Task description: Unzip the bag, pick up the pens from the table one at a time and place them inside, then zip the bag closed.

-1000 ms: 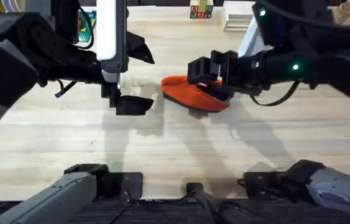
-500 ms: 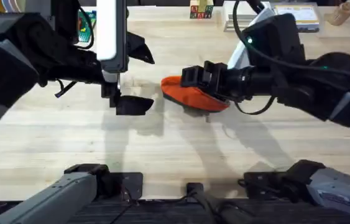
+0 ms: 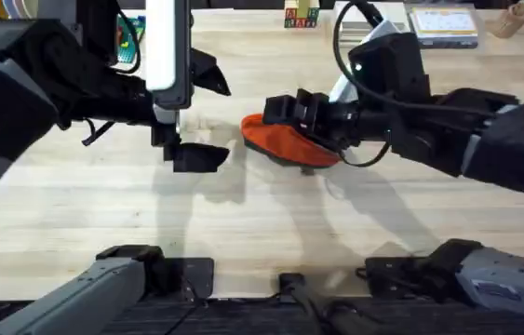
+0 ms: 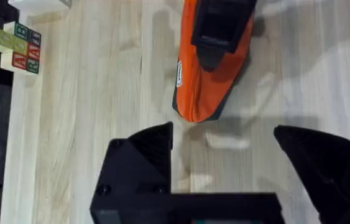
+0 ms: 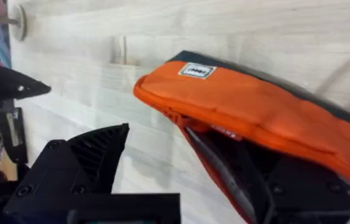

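Note:
The orange bag point(image 3: 285, 141) lies on the wooden table point(image 3: 271, 223) at mid-depth, a little right of centre. My right gripper point(image 3: 287, 110) hovers over the bag's left end. In the right wrist view the right gripper point(image 5: 184, 146) is open. The bag point(image 5: 255, 106) gapes along its zipper, and its lower lip lies between the fingers point(image 5: 94, 158). My left gripper point(image 3: 196, 156) hangs open with nothing in it, just left of the bag. From the left wrist the bag point(image 4: 207, 93) shows ahead of the left gripper point(image 4: 223, 134). The pens are out of view.
Alphabet blocks point(image 3: 301, 16) stand at the table's back edge, also visible as blocks point(image 4: 16, 46) from the left wrist. A flat book or box point(image 3: 443, 20) lies at the back right. A colourful item point(image 3: 129, 42) sits at the back left.
My right gripper has slid left along the bag, from its middle toward its left end, and the right arm has swung in behind it. The left arm has not moved.

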